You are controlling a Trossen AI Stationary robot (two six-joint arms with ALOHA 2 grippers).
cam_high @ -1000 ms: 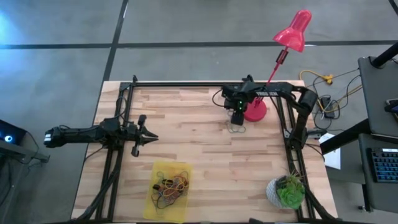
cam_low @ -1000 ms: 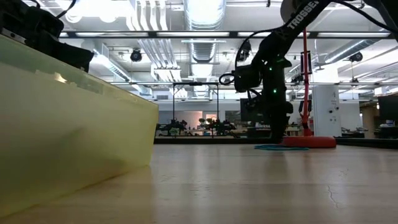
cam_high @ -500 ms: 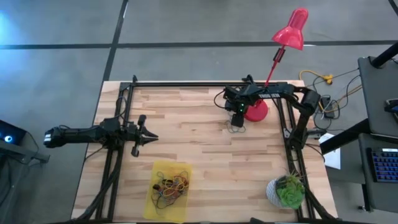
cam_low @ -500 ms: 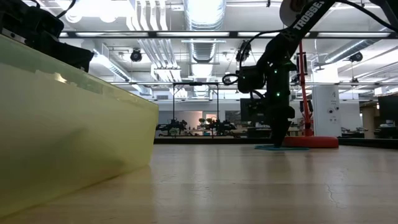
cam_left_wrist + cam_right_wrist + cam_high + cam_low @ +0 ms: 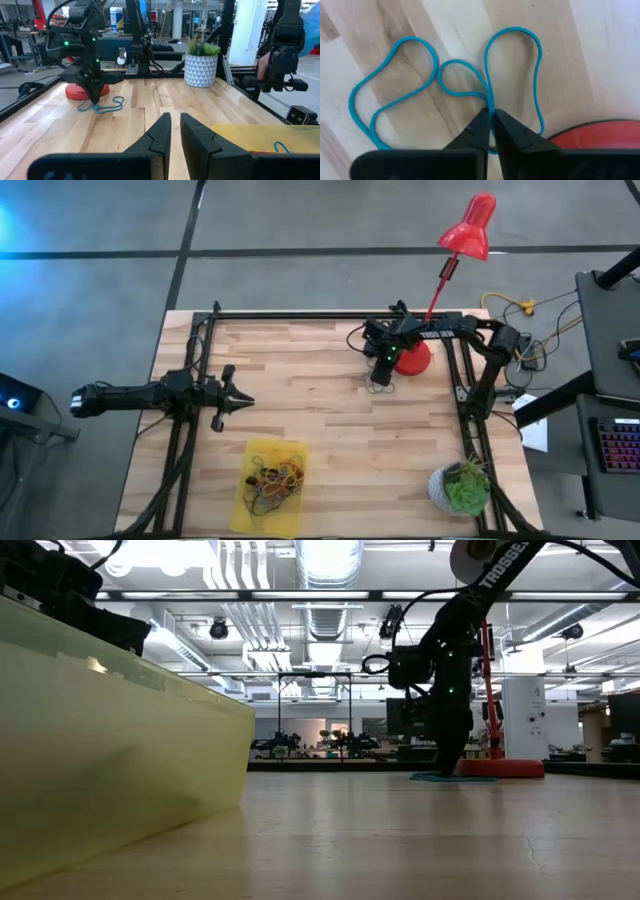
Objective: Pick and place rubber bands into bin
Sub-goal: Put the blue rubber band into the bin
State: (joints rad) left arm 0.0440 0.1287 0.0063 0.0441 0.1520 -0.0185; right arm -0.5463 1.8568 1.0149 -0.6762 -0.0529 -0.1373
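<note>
1. Rubber bands, thin floppy loops in tan, yellow, dark brown and other colours (image 5: 275,480), lie in a tangle inside the shallow translucent yellow plastic bin (image 5: 243,498) at the near left of the pale wooden desk (image 5: 300,400).
2. Left hand (image 5: 243,401) waits well apart from the work, above the desk's left side, its two dark fingers pressed together on nothing.
3. Right hand (image 5: 491,121) has just changed: a second ago its fingers were spread over the band, and now they are pinched on a strand of the thin teal rubber band (image 5: 512,75).
4. That band lies flat on the desk in several slack loops, just beside the round red base of the desk lamp (image 5: 412,357), at the far right and well apart from the bin.
5. My judgement: the grasp is made, so lifting and carrying across to the bin comes next; the trailing loops may drag or slip free.
</note>
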